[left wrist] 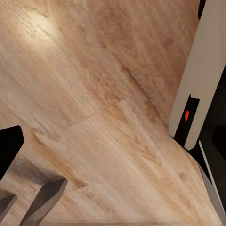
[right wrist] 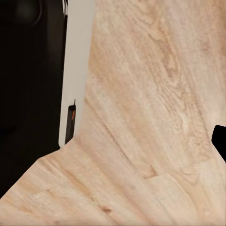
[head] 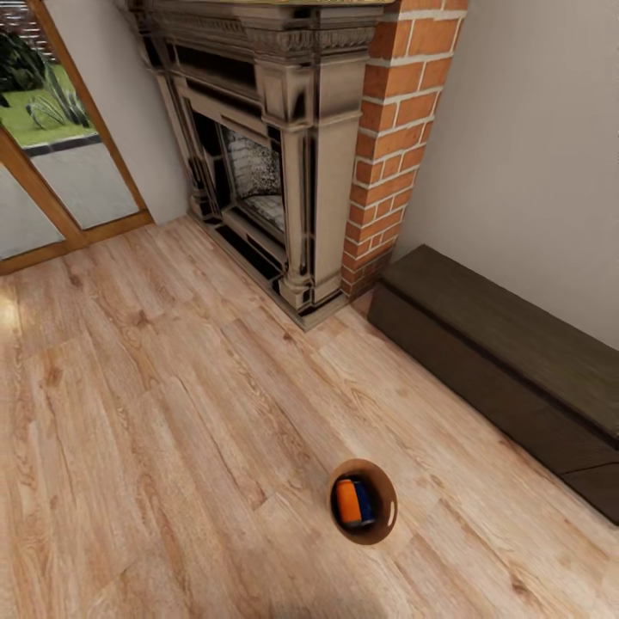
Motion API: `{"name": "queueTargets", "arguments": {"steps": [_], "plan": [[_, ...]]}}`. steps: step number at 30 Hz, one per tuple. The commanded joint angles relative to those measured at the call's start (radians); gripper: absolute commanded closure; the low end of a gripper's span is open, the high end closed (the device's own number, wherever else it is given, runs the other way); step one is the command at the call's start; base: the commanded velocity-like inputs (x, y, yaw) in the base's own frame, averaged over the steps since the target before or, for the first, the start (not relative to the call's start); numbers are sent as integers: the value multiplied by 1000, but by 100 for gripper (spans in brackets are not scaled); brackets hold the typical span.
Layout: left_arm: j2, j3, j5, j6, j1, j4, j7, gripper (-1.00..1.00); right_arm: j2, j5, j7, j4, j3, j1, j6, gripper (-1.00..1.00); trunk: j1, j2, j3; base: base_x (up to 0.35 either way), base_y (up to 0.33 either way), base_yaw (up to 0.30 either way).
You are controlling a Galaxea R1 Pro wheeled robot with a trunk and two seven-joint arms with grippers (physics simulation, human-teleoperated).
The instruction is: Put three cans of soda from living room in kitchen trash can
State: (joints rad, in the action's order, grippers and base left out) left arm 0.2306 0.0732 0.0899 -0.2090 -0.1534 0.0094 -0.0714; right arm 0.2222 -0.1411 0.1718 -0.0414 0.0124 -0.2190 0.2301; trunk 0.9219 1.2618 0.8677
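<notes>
Head view: the tash can, a small round light-brown wooden bin with a dark inside and thin rim, stands on the wood-plank floor well out from the brick fireplace and the dark low bench along the wall; glass doors sit at far left. This looks like the living room, not the kitchen. Inside the bin one orange can lies against a blue can; a third can is not visible, could be hidden below, cannot tell. Cans are small smooth cylinders, probably light, stiff and a bit slippery, and would roll if tipped out. The bin itself likely handles as light and rigid; a best guess is to take it by the thin rim with one finger inside and one outside, or squeeze the wall from both sides, keeping it upright so the cans stay in. Left wrist view shows the tips of the left gripper over bare floor, apart and holding nothing, though how wide is unclear. Right wrist view shows just a dark edge of the right gripper; cannot tell how far open, and nothing is seen in it. Both hang over the floor beside the robot's pale base panel.
</notes>
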Motion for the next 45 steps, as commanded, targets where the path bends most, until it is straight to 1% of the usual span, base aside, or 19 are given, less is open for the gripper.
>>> {"name": "queueTargets", "arguments": {"steps": [1,7,19,21,23,28,37,44,45], "plan": [[0,0,0,2,0,0,-1,-100,0,0,0,0,0,1,0,-100,-4,-7,-3,0,0,0],[1,-1,-1,40,0,0,-3,-100,0,0,0,0,0,2,0,-100,-27,-49,-22,0,0,0],[0,-2,-2,50,0,0,-4,-100,-7,1,0,1,0,3,2,-100,-73,-133,-60,0,0,0],[-3,-2,-1,49,0,-1,-4,-100,-9,30,0,1,0,3,4,-100,-81,-147,-66,0,0,0],[-6,-2,-1,45,0,-3,-4,-100,-10,42,0,2,0,3,5,-100,-88,-161,-72,0,0,0],[-10,-3,-1,27,0,-9,0,-100,-13,56,0,2,1,3,6,-100,-88,-161,-72,0,0,0],[-18,-4,-2,3,0,-12,7,-100,-15,61,-5,2,0,3,4,-100,-88,-161,-72,0,0,0],[-21,-4,0,-1,0,-12,8,-100,-18,59,-72,1,2,4,2,-100,-88,-161,-72,0,0,0],[-22,-4,-3,-1,0,-12,8,-100,-28,58,-90,0,2,6,1,-100,-88,-161,-72,0,0,0]]}}
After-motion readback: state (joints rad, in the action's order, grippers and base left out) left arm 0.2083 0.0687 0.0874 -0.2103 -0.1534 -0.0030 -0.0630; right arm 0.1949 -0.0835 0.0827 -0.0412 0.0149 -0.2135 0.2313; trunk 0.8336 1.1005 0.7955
